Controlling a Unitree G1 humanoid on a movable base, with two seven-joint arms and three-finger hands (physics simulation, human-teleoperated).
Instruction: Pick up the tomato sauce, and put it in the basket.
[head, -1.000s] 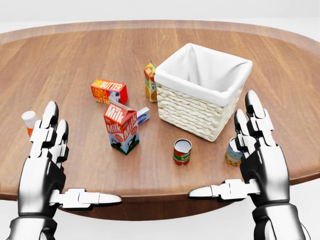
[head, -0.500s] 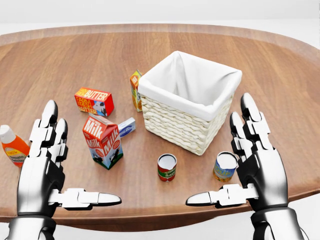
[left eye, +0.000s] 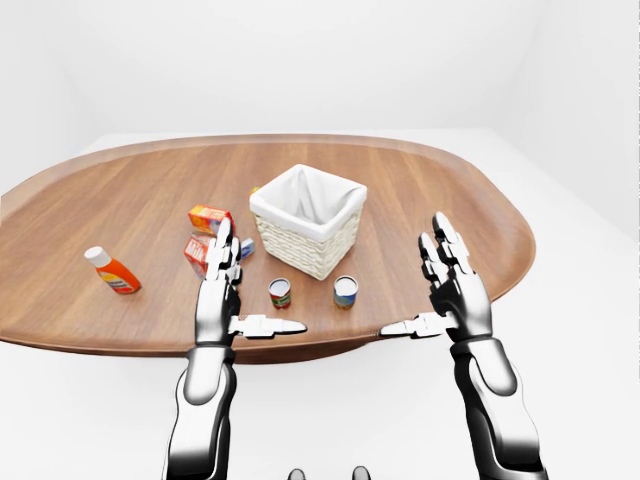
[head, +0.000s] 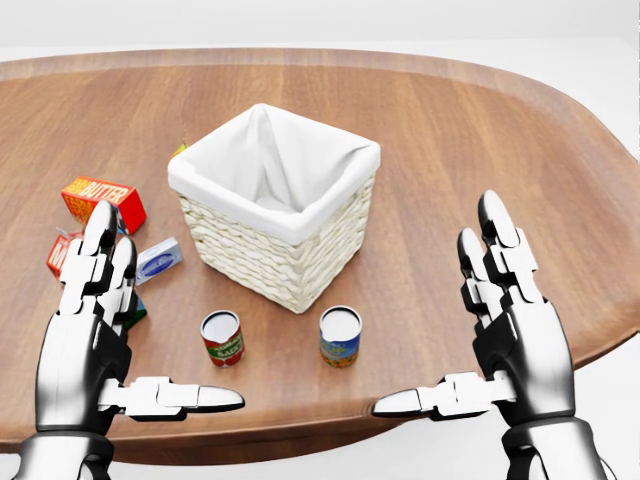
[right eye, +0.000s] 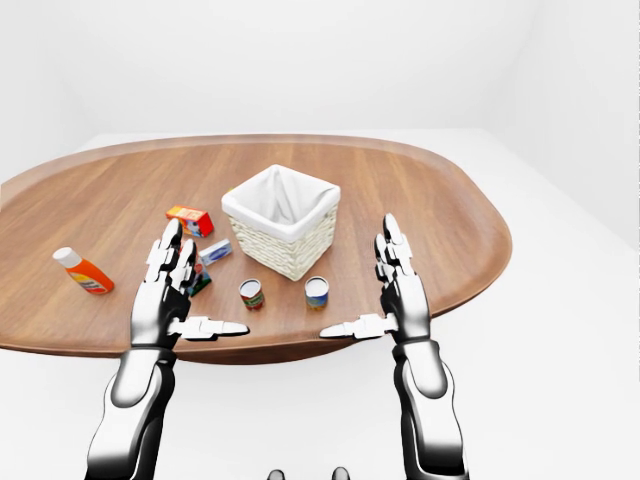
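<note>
Tomato sauce beside blue can

Glossy wood table, woven wicker basket, white cloth lining

The renders are bright and evenly lit, with soft diffuse light that seems to fall from above in a white, nearly featureless room. Shadows are faint and short: the basket throws a pale, soft-edged patch onto the wooden table, and the two cans barely darken the wood beneath them. The metallic hands carry smooth highlights and dark reflections, without harsh glare. Everything is sharp near and far, with no blur; the eye views show wide-angle stretching toward their edges.
</note>
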